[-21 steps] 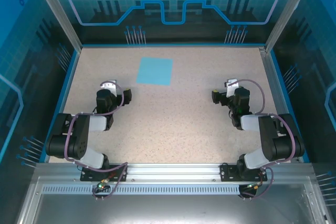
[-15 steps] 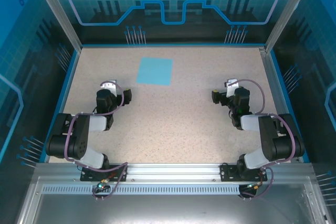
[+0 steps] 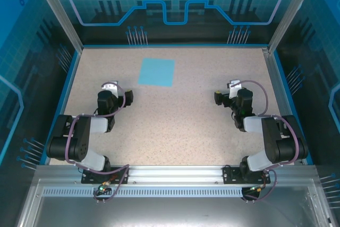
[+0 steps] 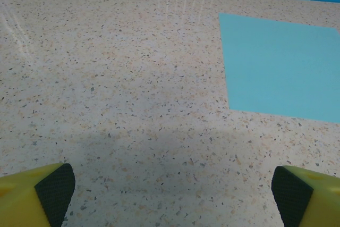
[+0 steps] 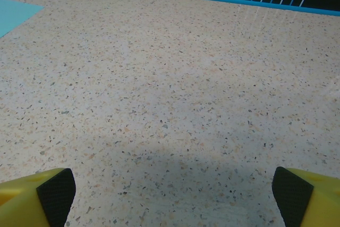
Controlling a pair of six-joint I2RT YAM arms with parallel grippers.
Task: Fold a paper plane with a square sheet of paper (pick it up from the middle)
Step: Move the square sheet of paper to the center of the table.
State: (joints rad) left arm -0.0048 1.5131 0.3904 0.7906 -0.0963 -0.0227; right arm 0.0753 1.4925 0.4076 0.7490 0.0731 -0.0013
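Observation:
The square sheet of paper (image 3: pixel 156 72) is light blue and lies flat and unfolded on the speckled table, in the far half, left of centre. In the left wrist view the paper (image 4: pixel 279 67) lies ahead and to the right. The right wrist view catches one corner of the paper (image 5: pixel 15 14) at the far left. My left gripper (image 3: pixel 118 93) hangs low above the table at the middle left, a short way in front of the sheet, open and empty (image 4: pixel 172 192). Open and empty too, my right gripper (image 3: pixel 227 94) sits at the middle right (image 5: pixel 174 192).
The speckled table (image 3: pixel 175 126) is bounded by a blue rim (image 3: pixel 175 45) at the back and clear blue enclosure walls on three sides. An aluminium rail (image 3: pixel 175 174) carrying both arm bases runs along the near edge.

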